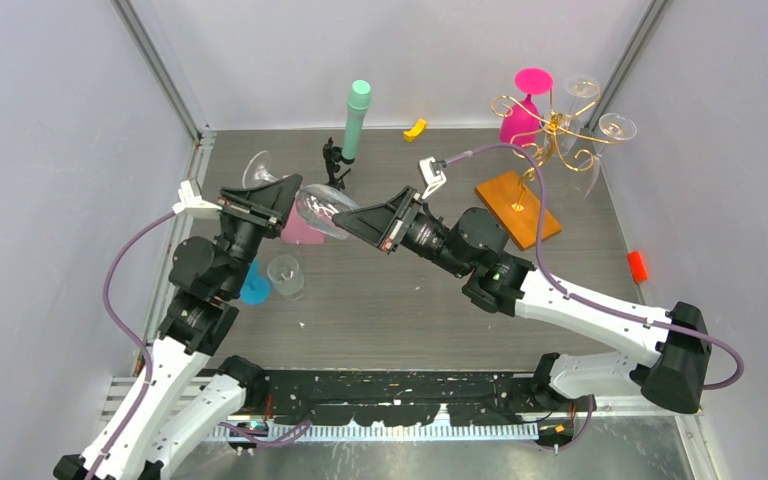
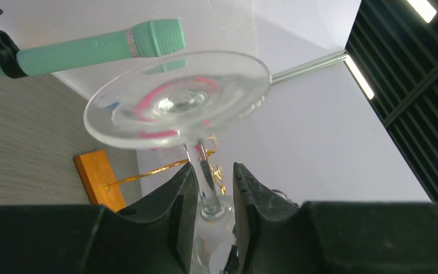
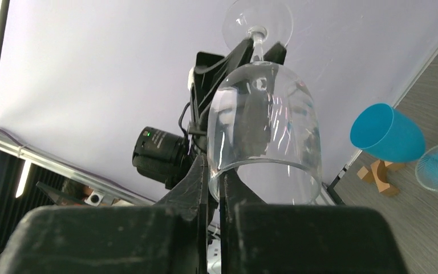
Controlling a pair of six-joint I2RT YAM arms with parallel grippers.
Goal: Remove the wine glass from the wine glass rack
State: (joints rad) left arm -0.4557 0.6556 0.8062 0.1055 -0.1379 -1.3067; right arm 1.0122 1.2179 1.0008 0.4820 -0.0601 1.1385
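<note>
Top view: the wine glass rack (image 1: 550, 135) stands at the upper right on its wooden base (image 1: 517, 207), still bearing one pink glass (image 1: 522, 115) and at least two clear glasses (image 1: 617, 127). The wine glass (image 1: 318, 208) hangs in the air left of centre, well apart from the rack, with its long axis roughly left to right: foot to the upper left, bowl toward centre. The right gripper (image 1: 352, 222), on the arm nearer the rack, is pinched onto the bowl's rim. The left gripper (image 1: 278, 200) straddles the stem below the foot; it is opening, not clamping. Lower left, one blue cup (image 1: 254, 288) stands just beside one clear cup (image 1: 285, 274).
</note>
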